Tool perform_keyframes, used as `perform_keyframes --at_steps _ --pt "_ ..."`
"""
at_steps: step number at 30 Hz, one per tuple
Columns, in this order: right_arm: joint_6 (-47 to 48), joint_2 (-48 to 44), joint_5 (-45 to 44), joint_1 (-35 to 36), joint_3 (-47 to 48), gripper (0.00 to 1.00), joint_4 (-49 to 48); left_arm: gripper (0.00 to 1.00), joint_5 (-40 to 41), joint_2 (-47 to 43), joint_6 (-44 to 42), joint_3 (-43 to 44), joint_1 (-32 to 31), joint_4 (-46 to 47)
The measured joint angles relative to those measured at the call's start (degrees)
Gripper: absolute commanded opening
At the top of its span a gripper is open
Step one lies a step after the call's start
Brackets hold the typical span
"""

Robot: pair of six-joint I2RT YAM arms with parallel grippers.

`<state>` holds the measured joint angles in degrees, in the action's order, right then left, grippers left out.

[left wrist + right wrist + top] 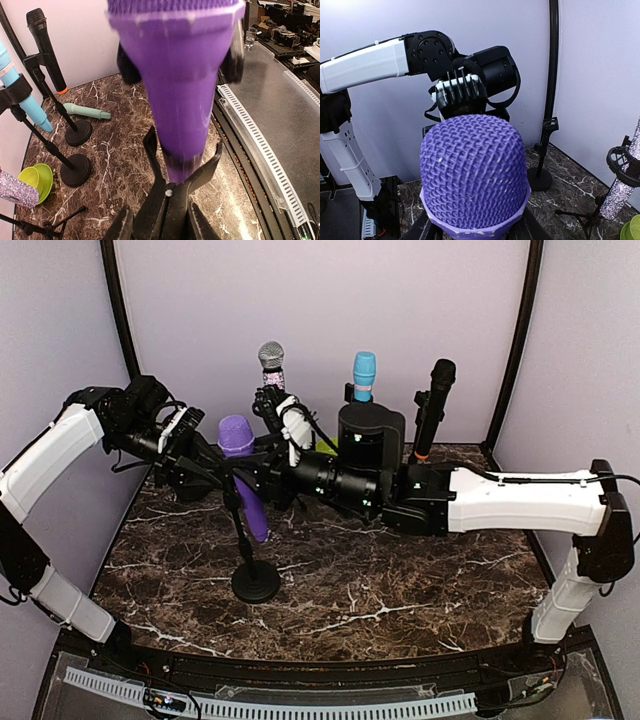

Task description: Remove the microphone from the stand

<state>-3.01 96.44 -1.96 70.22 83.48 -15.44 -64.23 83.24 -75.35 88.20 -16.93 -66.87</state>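
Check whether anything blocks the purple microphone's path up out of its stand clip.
Nothing visible does. The space above the purple microphone appears free; the right gripper holds its body. The left gripper grips the stand clip.

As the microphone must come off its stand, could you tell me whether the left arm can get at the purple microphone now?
Probably not: the fingers of the left claw are closed on the stand's clip.

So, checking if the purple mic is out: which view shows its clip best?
Left wrist: the black clip's prongs flank the purple microphone's tail, close up. Top external shows the stand's pole and base, the clip hidden behind arms. Right wrist shows only the mesh head.
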Motion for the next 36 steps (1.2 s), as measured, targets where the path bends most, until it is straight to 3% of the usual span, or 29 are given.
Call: perform_keyframes --at_steps 5,8,15,17,19,22,29,36 --pt "1.1 -5.4 -1.2 0.0 0.0 0.12 1.6 0.0 0.5 0.0 2.1 -0.1 -0.1 1.6" --pt "1.7 -11.3 -3.6 0.0 -0.2 0.06 1.6 0.01 0.8 -0.3 3.1 -0.3 -0.1 2.5" --pt "-2.9 -21.9 -16.0 -2.8 -7.1 0.0 1.6 0.38 2.4 -2.1 6.3 -1.9 -0.2 5.2" --pt "-6.8 -23.4 -19.7 -4.7 -11.8 0.0 3.5 0.58 3.0 -2.6 7.1 -2.2 -0.3 5.8" --pt "-11.3 -24.3 -22.9 -6.3 -16.8 0.0 5.7 0.84 3.8 -3.1 8.1 -2.6 -0.3 6.5" --pt "-19.5 -26.9 -27.9 -8.8 -25.6 0.0 11.9 0.98 4.7 -3.9 9.0 -3.1 -0.3 7.9" --pt "-38.3 -38.7 -35.3 -17.2 -36.8 0.0 24.2 0.99 6.5 -5.1 13.7 -3.3 -0.3 11.1" --pt "-48.4 -36.6 -34.0 -33.4 -38.4 0.0 31.7 0.99 9.2 -7.5 21.3 -4.1 -0.3 15.0"
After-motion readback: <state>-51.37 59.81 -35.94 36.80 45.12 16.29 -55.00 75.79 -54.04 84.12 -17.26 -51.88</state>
